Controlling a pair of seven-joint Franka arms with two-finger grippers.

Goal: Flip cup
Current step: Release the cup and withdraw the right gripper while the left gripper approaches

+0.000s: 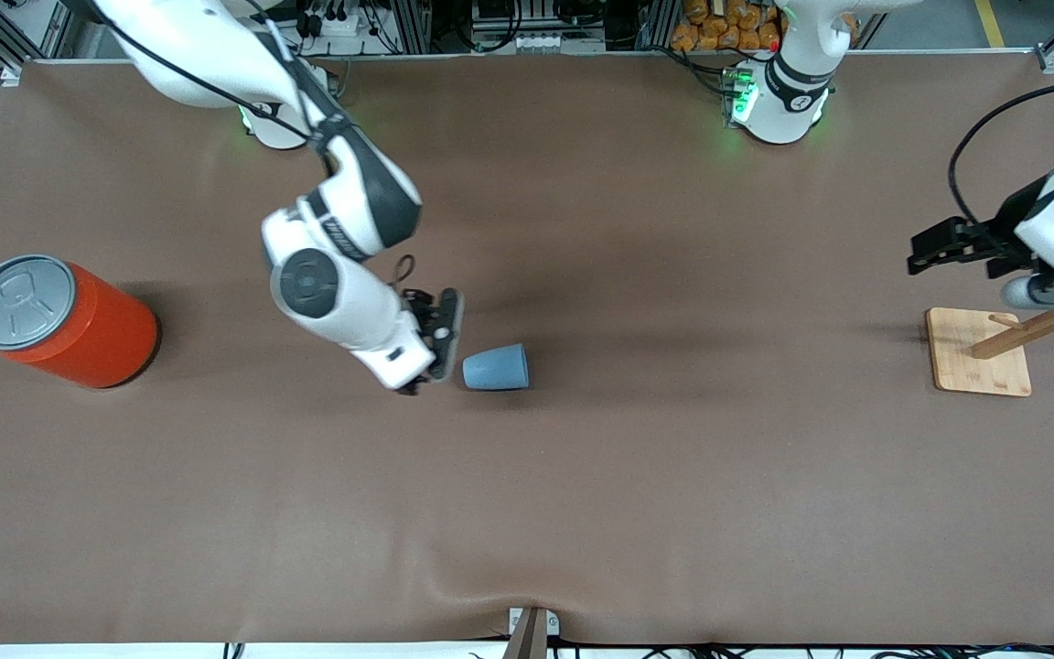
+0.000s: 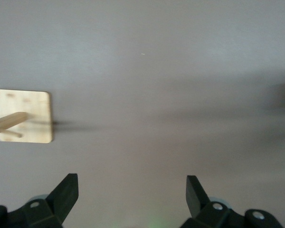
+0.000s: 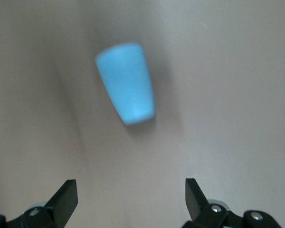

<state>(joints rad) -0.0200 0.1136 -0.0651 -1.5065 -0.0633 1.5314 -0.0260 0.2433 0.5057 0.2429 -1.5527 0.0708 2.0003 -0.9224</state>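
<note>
Your cup (image 1: 496, 368) lies on its side mid-table, nothing holding it. The flip is not finished as far as these views show — whether it is to end up on its base or its mouth, it is on neither. Your right gripper (image 1: 429, 352) hangs just beside the cup toward the right arm's end, jaws spread wide and empty; in its wrist view the cup (image 3: 126, 83) sits clear of both fingers (image 3: 66, 195). Your left gripper (image 1: 934, 252) is moving, open and empty, near the wooden stand (image 1: 980, 352). Orange can (image 1: 60, 320) stands untouched, well apart. Left to do — grasp, turn, set down.
</note>
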